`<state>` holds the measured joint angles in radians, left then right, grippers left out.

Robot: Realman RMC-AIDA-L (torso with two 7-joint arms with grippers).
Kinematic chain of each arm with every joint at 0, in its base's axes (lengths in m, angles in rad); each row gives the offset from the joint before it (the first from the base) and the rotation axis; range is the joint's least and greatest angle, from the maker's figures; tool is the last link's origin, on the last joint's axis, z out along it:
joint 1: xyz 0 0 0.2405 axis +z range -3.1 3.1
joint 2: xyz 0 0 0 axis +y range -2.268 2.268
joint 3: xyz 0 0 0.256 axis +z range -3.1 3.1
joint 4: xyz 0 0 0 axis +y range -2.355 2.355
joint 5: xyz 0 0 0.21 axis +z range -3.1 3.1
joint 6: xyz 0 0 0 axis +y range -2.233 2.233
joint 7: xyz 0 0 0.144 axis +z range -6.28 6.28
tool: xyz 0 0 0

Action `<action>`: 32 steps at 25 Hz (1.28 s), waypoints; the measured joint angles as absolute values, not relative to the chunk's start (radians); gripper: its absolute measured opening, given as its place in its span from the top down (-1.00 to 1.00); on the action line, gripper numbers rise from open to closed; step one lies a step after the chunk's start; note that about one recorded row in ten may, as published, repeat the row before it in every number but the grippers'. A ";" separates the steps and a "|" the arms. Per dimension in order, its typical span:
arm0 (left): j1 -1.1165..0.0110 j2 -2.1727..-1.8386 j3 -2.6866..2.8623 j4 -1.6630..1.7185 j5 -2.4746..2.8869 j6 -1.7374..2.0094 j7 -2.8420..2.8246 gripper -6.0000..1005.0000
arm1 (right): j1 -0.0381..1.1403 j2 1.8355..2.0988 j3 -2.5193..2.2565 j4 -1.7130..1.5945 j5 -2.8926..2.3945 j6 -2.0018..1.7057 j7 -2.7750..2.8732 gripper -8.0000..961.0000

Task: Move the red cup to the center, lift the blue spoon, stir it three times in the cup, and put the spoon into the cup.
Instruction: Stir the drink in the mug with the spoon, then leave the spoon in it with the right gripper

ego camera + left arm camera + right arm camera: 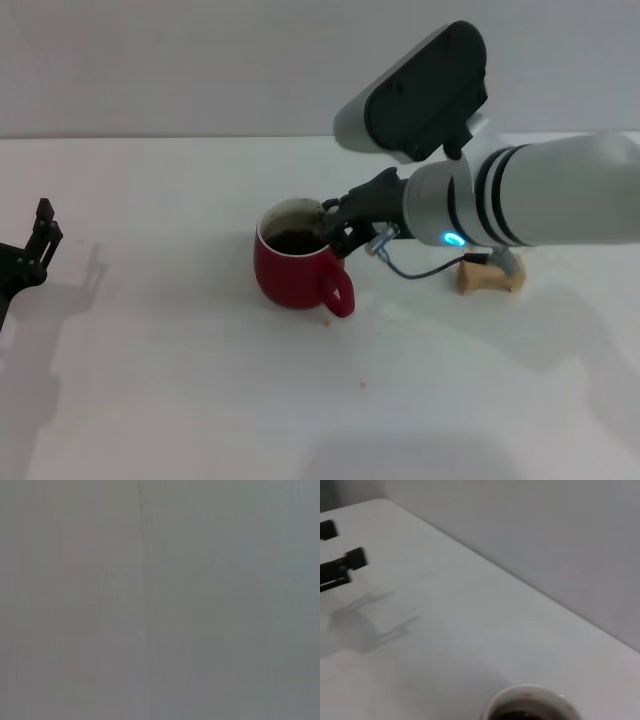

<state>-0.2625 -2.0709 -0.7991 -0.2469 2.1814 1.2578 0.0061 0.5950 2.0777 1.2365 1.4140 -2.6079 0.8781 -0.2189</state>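
The red cup (pixel 292 272) stands near the middle of the white table, with dark liquid inside and its handle towards the front right. Its white rim also shows in the right wrist view (pixel 530 702). My right gripper (pixel 338 226) is at the cup's rim on the handle side, level with the top. A slim pale grey-blue cable plug on my right arm shows by a tan block. My left gripper (pixel 40 232) is parked at the table's left edge with its fingers apart, and it also shows in the right wrist view (pixel 337 550).
The tan wooden block (pixel 488 279) lies to the right of the cup. A thin cable (pixel 420 272) hangs from the right wrist above the table. Small crumbs (pixel 327 322) lie in front of the cup. The left wrist view shows only a plain grey surface.
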 joint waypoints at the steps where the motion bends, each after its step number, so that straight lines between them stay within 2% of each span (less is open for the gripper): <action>1: -0.263 -2.071 -0.799 -0.247 2.181 1.258 0.006 -0.61 | 0.595 2.078 1.227 1.419 -2.606 0.879 -0.219 0.70; 17: -0.263 -2.072 -0.792 -0.247 2.181 1.258 0.006 -0.61 | 0.664 2.081 1.206 1.329 -2.576 0.808 -0.213 0.70; 24: -0.262 -2.072 -0.791 -0.247 2.181 1.258 0.006 -0.61 | 0.646 2.080 1.201 1.353 -2.574 0.815 -0.212 0.70; 29: -0.262 -2.072 -0.791 -0.247 2.181 1.258 0.006 -0.61 | 0.596 2.078 1.205 1.425 -2.589 0.816 -0.218 0.34; 32: -0.263 -2.072 -0.790 -0.247 2.181 1.258 0.006 -0.61 | 0.576 2.077 1.208 1.445 -2.617 0.804 -0.218 0.32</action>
